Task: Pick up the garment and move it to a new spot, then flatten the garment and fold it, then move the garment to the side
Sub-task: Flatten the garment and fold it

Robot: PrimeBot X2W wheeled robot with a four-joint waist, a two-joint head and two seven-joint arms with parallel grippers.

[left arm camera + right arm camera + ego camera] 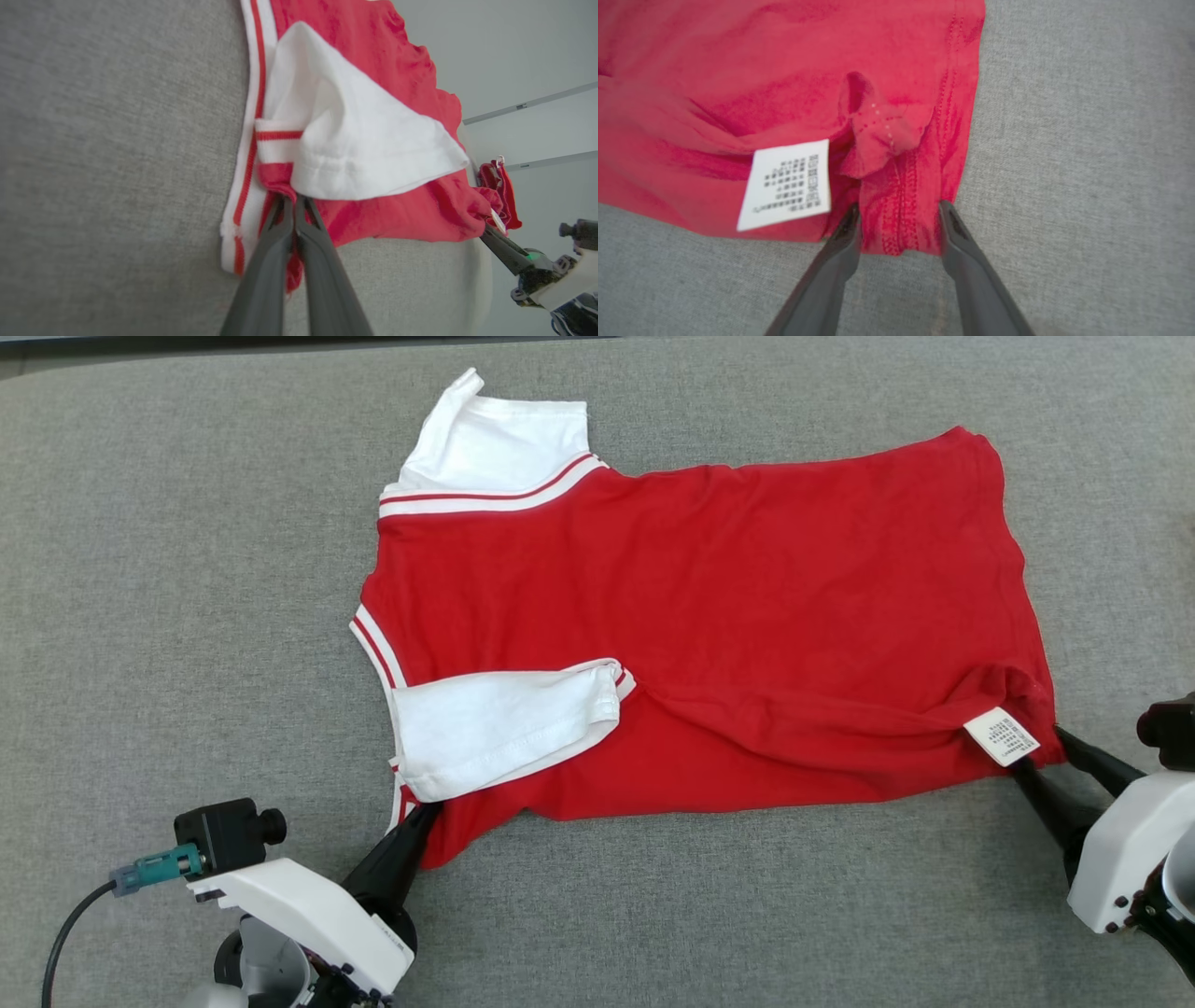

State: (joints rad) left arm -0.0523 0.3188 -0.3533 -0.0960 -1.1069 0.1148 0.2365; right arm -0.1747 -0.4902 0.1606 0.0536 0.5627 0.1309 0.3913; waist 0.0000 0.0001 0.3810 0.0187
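Garment [709, 616] spread flat; left claw [294, 203] pinched shut on its edge; right claw [896, 212] parted astride hem [899, 233].

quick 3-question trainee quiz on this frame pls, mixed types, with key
1. True or false: the left gripper is shut on the shirt.
2. The label lies nearest which? A) left gripper B) right gripper
3. Fill in: the right gripper's jaws stand ___ astride the hem.
Key: 1 true; 2 B; 3 open.
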